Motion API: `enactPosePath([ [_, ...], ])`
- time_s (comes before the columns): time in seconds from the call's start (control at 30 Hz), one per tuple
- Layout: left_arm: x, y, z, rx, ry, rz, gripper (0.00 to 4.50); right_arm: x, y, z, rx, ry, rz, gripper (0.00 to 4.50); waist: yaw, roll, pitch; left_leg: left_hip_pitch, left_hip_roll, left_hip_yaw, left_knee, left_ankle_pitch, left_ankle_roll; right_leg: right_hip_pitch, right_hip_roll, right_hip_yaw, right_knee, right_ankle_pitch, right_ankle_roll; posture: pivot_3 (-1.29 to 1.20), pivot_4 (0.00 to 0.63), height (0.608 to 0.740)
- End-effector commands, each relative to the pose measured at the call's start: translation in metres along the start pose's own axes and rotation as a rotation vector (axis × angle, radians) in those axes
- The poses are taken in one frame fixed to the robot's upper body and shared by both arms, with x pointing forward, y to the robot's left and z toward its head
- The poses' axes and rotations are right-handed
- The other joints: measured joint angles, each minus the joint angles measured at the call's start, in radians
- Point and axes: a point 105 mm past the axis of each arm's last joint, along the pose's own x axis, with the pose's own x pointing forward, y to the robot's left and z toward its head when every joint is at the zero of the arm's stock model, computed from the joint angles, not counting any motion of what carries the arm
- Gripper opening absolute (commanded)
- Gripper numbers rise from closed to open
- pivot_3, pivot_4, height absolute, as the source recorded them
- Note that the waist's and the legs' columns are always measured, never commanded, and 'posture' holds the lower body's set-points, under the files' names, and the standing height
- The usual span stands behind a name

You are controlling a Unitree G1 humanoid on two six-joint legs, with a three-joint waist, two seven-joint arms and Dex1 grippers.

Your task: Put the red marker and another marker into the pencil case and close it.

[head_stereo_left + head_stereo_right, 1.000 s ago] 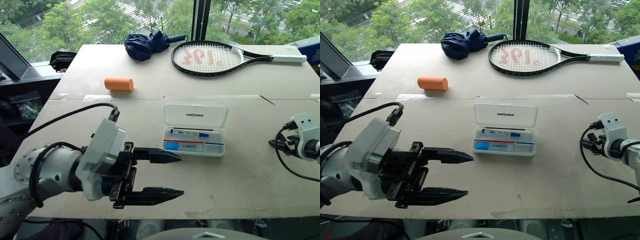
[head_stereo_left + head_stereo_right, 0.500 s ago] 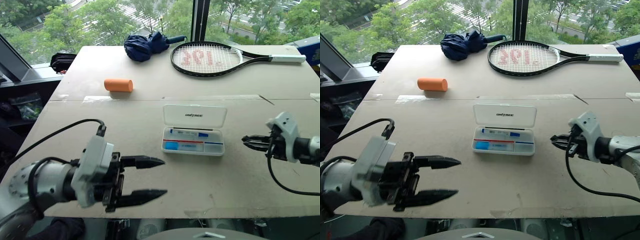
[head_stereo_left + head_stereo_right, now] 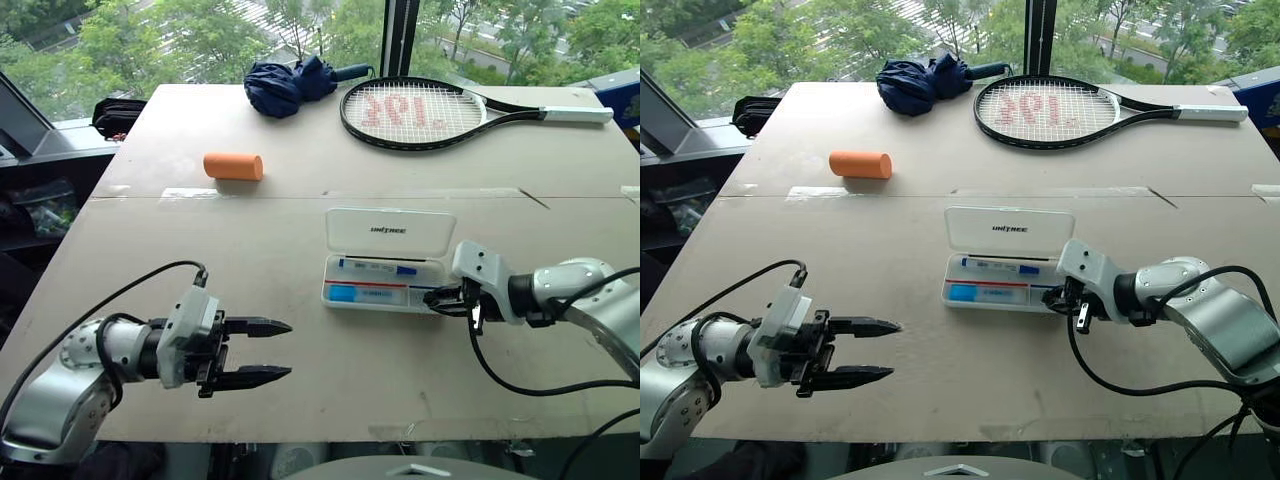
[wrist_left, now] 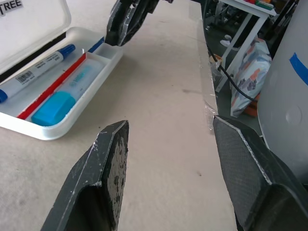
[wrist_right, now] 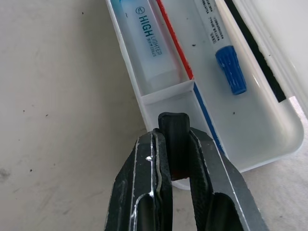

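The pencil case point(image 3: 392, 232) lies open at mid-table with its lid tipped back. Inside are a blue-capped marker point(image 3: 378, 267), a pale blue highlighter point(image 5: 149, 43) and a thin red-and-blue stripe along the divider. My right gripper point(image 3: 432, 298) hovers at the case's front right corner, over the small end compartment. It is shut on a short black-ended thing point(image 5: 173, 144) with a trace of red. I cannot tell whether that is the red marker. My left gripper point(image 3: 288, 349) stands open and empty near the table's front left, pointing toward the case.
An orange cylinder point(image 3: 233, 166) lies at the back left. A folded navy umbrella point(image 3: 290, 88) and a tennis racket point(image 3: 415, 112) lie along the far edge. A black bag point(image 3: 125, 115) sits beyond the left edge. Bare tabletop surrounds the case.
My right gripper swept left from the table's right edge to the case's front right corner, and its fingers closed. My left arm sank and drew back to the left, still open.
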Motion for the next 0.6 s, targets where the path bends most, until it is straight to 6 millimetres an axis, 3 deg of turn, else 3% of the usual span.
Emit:
enactPosePath([
  [0.03, -0.002, -0.006, 0.008, 0.058, -0.011, -0.002, 2.78, 0.001, -0.002, 0.006, -0.055, -0.004, 0.021, 0.01, 0.0, 0.0, 0.0, 0.0, 0.0, 0.0, 0.0, 0.0, 0.0, 0.0, 0.0, 0.0, 0.0, 0.0, 0.0, 0.0, 0.15, 0.73],
  [0.2, -0.003, -0.011, 0.006, 0.055, -0.017, 0.007, 2.78, 0.003, -0.002, 0.011, -0.092, -0.021, 0.049, 2.29, 0.001, 0.0, 0.0, 0.0, 0.0, 0.0, 0.0, 0.0, 0.0, 0.0, 0.0, 0.0, 0.001, 0.0, 0.0, 0.0, 0.15, 0.73],
  [0.27, -0.003, -0.012, 0.005, 0.053, -0.018, 0.011, 2.78, -0.002, -0.004, 0.019, -0.096, -0.062, 0.034, 2.83, 0.0, 0.0, 0.0, 0.0, 0.0, 0.0, 0.0, 0.0, 0.0, 0.0, 0.0, 0.0, 0.001, 0.0, 0.0, 0.0, 0.15, 0.73],
  [0.4, -0.003, -0.011, 0.006, 0.052, -0.028, 0.03, 2.78, -0.028, 0.001, 0.036, 0.008, -0.205, 0.088, 2.83, 0.003, 0.001, 0.0, 0.0, 0.0, 0.0, 0.0, 0.0, 0.0, 0.0, -0.001, -0.001, 0.001, 0.0, 0.0, 0.0, 0.15, 0.73],
  [0.47, -0.003, -0.011, 0.007, 0.049, -0.038, 0.045, 2.78, -0.049, -0.012, 0.048, 0.119, -0.316, 0.066, 2.27, 0.004, 0.0, 0.0, 0.0, 0.0, 0.0, 0.0, 0.0, 0.0, 0.001, -0.001, -0.001, 0.001, 0.0, 0.0, 0.0, 0.15, 0.73],
  [0.53, -0.002, -0.01, 0.007, 0.045, -0.047, 0.06, 2.78, -0.07, -0.033, 0.066, 0.192, -0.439, 0.002, 1.34, 0.0, 0.0, 0.0, 0.001, 0.0, 0.0, 0.0, 0.0, 0.0, 0.001, -0.001, -0.001, 0.001, 0.0, 0.0, 0.0, 0.15, 0.73],
  [0.6, -0.002, -0.009, 0.009, 0.042, -0.058, 0.07, 2.78, -0.075, -0.063, 0.081, 0.23, -0.486, -0.111, 0.43, -0.003, 0.001, 0.0, 0.001, 0.0, 0.001, 0.001, 0.0, 0.0, 0.001, 0.0, 0.001, 0.002, 0.0, 0.0, 0.0, 0.15, 0.73],
])
